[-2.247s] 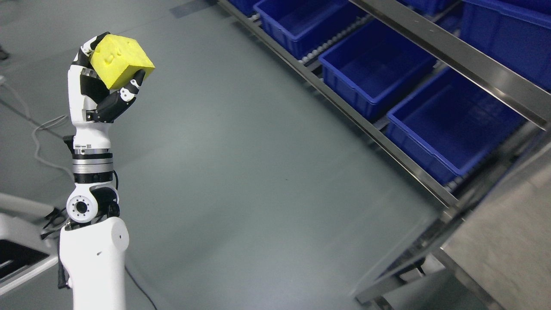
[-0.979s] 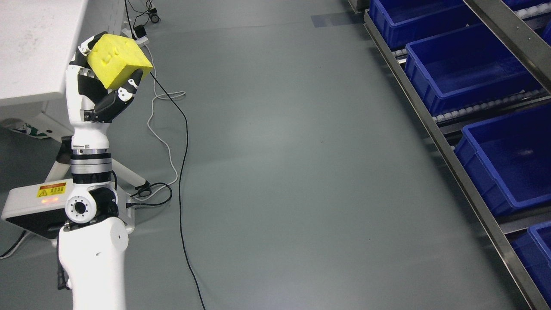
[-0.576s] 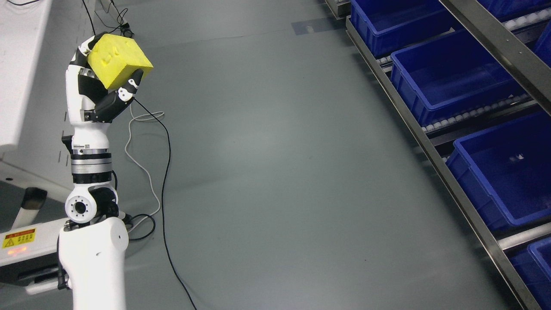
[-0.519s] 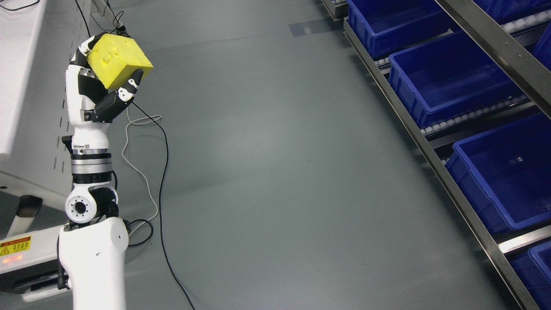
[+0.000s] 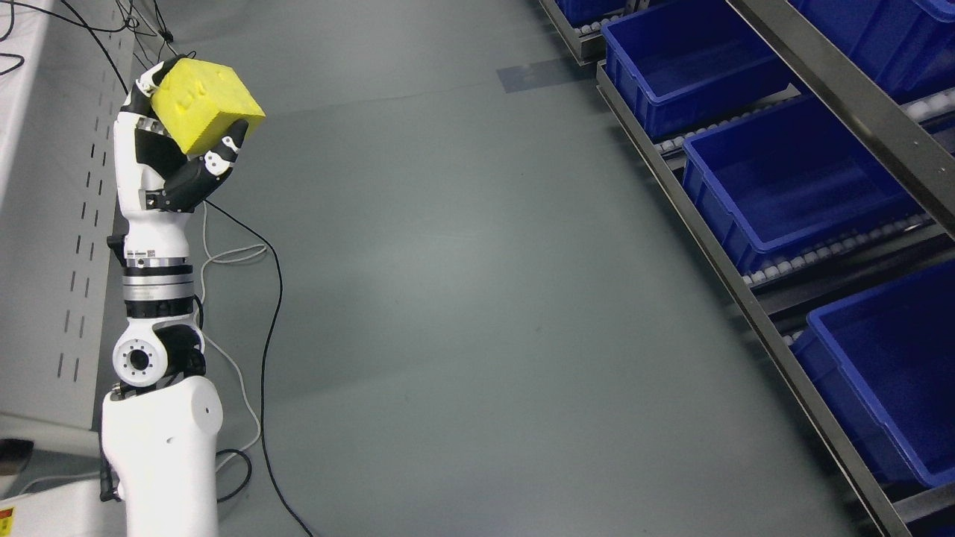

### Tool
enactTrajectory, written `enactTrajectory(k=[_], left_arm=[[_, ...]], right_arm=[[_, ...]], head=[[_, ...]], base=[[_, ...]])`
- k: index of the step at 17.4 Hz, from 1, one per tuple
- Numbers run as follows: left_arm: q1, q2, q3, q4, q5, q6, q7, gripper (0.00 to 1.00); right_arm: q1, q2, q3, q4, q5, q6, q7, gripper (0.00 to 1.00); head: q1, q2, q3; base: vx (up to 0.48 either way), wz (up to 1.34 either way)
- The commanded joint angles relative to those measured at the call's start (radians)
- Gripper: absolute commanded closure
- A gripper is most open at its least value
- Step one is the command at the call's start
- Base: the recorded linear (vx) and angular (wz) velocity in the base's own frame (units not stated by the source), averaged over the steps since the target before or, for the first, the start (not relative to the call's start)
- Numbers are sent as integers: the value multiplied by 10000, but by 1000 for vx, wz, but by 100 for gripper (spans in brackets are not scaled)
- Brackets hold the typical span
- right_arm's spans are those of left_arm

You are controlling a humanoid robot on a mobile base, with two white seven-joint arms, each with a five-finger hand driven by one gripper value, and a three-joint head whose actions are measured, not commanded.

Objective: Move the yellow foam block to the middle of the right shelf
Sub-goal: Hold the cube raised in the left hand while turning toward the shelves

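Grey-green floor (image 5: 462,298) fills most of the frame, smooth, with a soft glare patch near centre. Upper left: yellow foam block (image 5: 207,104), cube-like, tilted, with shallow dents on its top-left face. It sits in the left hand (image 5: 173,153), raised upright on a white forearm (image 5: 160,455) that comes in from the bottom edge at lower left. Fingers (image 5: 144,88) curl over the block's upper-left corner; the black-and-white thumb (image 5: 224,153) presses against its lower right face. Firm grasp, block held clear of every surface.

Behind the arm, along the left edge: pale grey perforated panel (image 5: 52,246) with rows of short slots. Black cable (image 5: 272,313) and white cable (image 5: 227,257) trail over the floor just right of the arm.

Right side, well apart from the block: steel shelf rack (image 5: 716,246) running diagonally from top centre to lower right. Blue bins (image 5: 783,186) stand in a row on its roller tracks; those in view look empty. A steel rail (image 5: 858,97) of a higher level crosses above them.
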Motion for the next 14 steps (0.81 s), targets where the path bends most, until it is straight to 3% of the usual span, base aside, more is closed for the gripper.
enactTrajectory(k=[1,14], left_arm=[[0,174,-23,0,0,4,9,52],[0,174,-39,-16,0,4,-6,52]], right_arm=[[-30,-175,0,-174,0,0,1,0],[-30,-175,0,-174,-15,0,1,0]], head=[[0,0,0],[0,0,0]], base=[[322,-10],[315,-89]])
